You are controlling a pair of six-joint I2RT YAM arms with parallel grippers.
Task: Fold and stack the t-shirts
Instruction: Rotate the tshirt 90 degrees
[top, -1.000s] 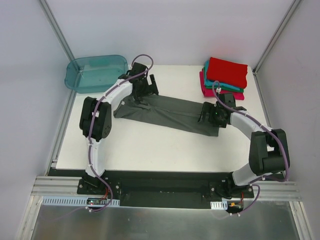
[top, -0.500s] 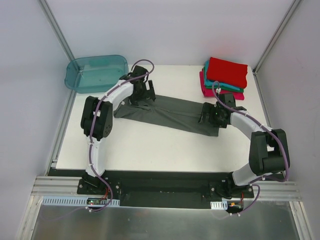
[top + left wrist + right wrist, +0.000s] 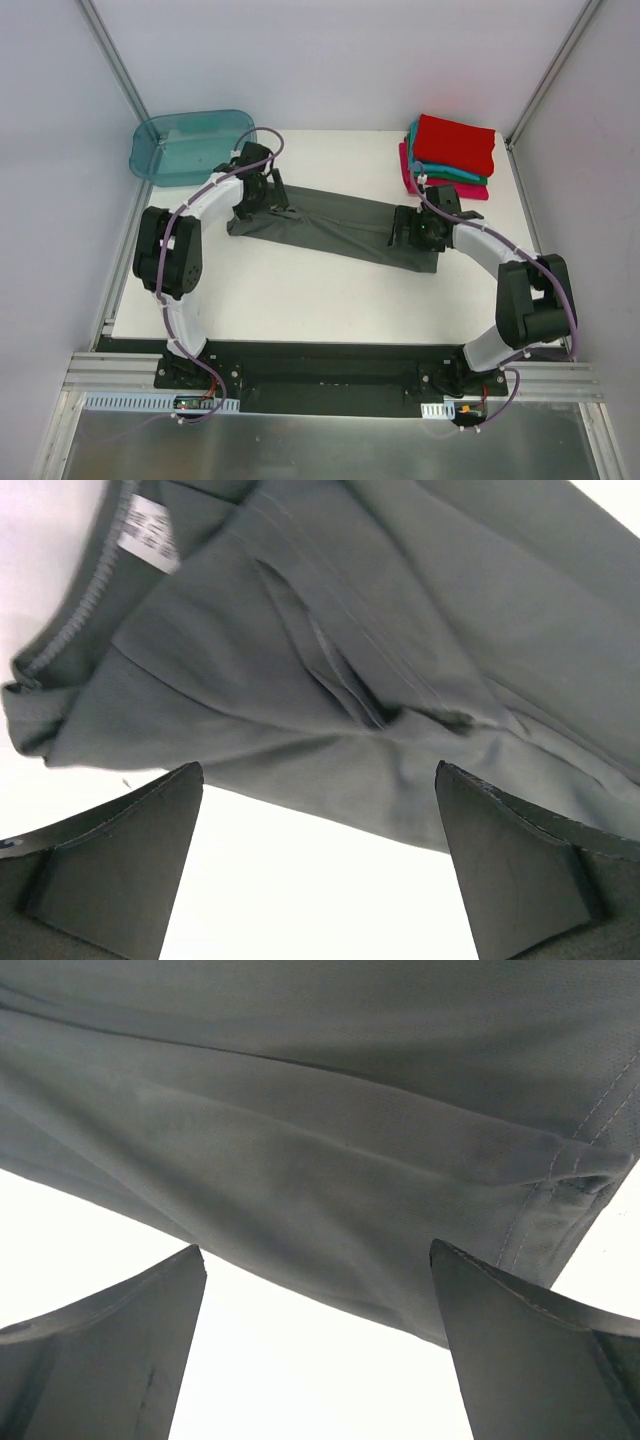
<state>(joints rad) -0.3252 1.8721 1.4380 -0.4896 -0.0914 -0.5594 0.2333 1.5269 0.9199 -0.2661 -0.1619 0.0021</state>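
Grey t-shirt (image 3: 330,222), one, lay mid-table (image 3: 300,290), long axis far-left to near-right, label (image 3: 148,535) end left | stack (image 3: 450,150) of four, red, blue, green, pink, far right | one tub (image 3: 190,145) | left gripper (image 3: 320,780), right gripper (image 3: 315,1260): fingers apart, empty, over shirt ends

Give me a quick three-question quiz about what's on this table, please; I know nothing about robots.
1. True or false: a red folded cloth shirt tops the stack at the far right.
2. The dark grey cloth t-shirt's white neck label lies by which gripper: A, left gripper; B, right gripper?
3. Fill in: both grippers' jaws stand ____.
Key: 1 true; 2 A; 3 open.
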